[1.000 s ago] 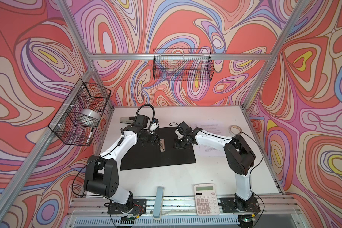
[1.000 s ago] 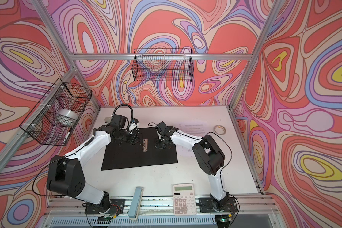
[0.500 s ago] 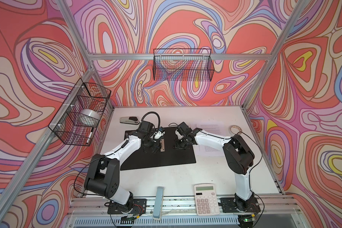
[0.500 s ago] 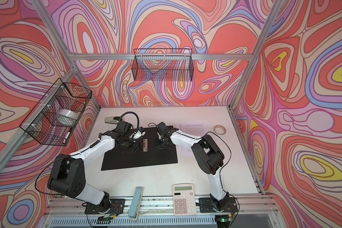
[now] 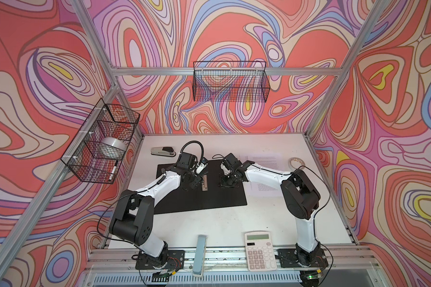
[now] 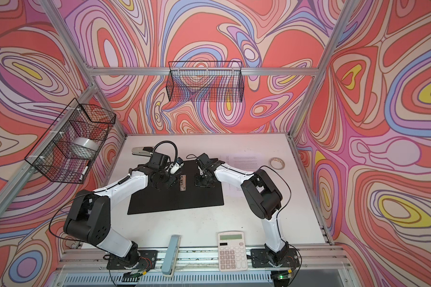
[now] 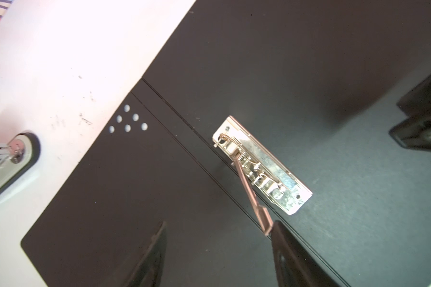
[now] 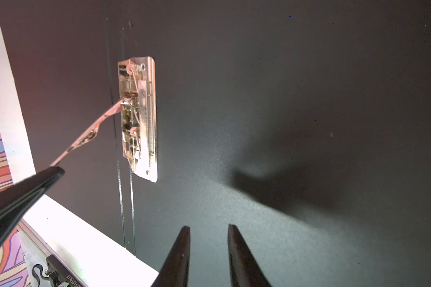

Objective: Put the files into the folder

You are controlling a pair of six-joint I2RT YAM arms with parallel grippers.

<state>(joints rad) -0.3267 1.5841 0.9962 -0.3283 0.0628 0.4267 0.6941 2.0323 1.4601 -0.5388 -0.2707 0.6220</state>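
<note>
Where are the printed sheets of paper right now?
In both top views the sheets lie on the table just right of the open black folder, partly under the right arm, with a tape roll further right.

Left gripper (image 7: 219, 223) spread, right gripper (image 8: 208, 226) narrow

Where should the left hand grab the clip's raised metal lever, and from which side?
I'd pinch the thin metal lever at its flattened end, which slants up from the silver clip over the open black folder's spine creases. Bring the left hand from that spine side, closing on its flat faces.
</note>
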